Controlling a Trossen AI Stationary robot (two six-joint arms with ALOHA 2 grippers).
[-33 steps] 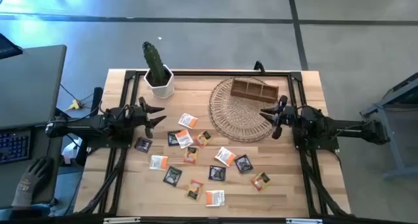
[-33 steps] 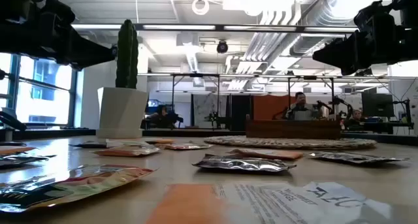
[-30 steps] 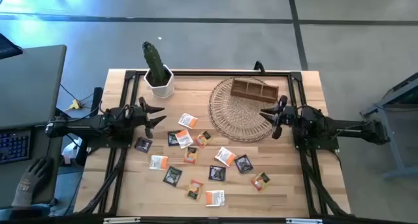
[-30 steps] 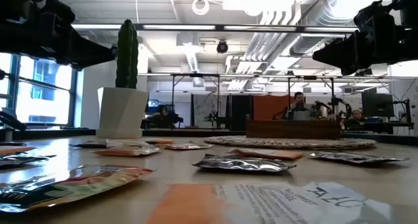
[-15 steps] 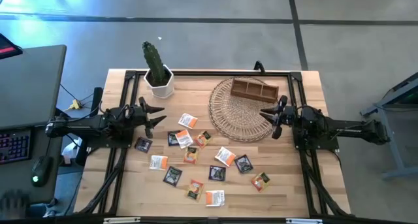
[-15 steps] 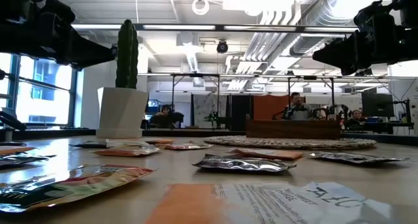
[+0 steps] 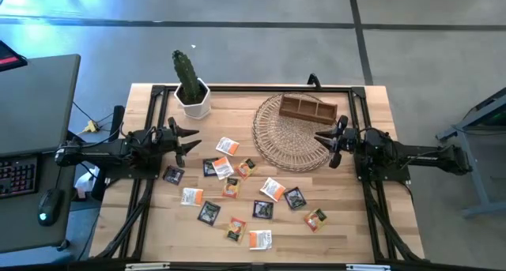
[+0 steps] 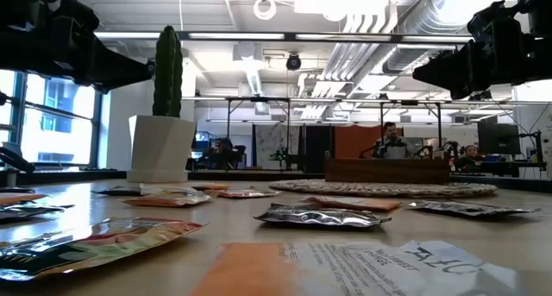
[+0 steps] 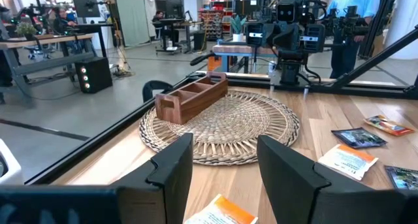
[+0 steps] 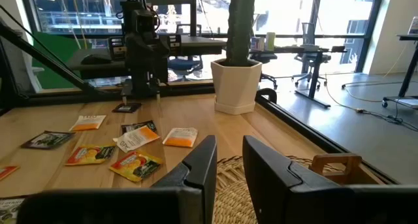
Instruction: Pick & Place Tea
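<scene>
Several small flat tea sachets [image 7: 237, 184], orange-and-white, black and yellow-orange, lie flat and scattered on the middle and near part of the wooden table. My left gripper [image 7: 192, 138] hovers open above the table's left side, fingers pointing right toward the sachets; its wrist view shows the gap [image 9: 225, 160] between its fingers with nothing in it. My right gripper [image 7: 321, 139] hovers open over the right edge of the round wicker mat [image 7: 292, 132], fingers pointing left; its wrist view [image 10: 229, 160] shows nothing between them. A brown wooden compartment box [image 7: 308, 108] rests on the mat's far part.
A cactus in a white pot [image 7: 190, 89] stands at the far left of the table. A black frame [image 7: 253, 88] runs round the table's edges. Bare wood shows along the near edge and between the mat and the sachets. People sit in the room beyond [image 8: 392, 141].
</scene>
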